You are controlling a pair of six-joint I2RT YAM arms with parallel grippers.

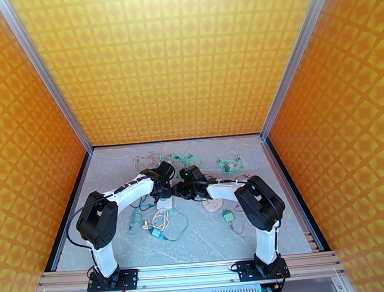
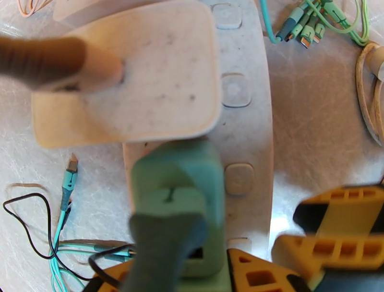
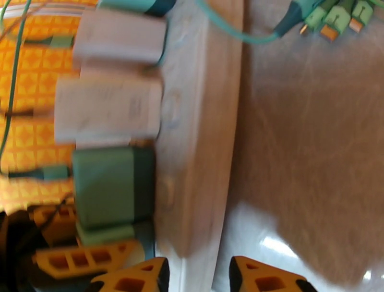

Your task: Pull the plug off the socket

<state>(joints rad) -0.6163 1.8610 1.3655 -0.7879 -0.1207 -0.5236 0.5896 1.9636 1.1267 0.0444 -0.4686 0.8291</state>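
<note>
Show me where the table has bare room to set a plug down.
The table is bare along its near edge between the arm bases, and in the far left corner by the wall. The middle is crowded: power strip, loose cables and both arms meet there; a green adapter lies by the right arm.

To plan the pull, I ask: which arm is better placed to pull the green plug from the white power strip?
Left. The left pincer flanks the green plug; the right pincer sits at the side of the white power strip, likely better for steadying it.
</note>
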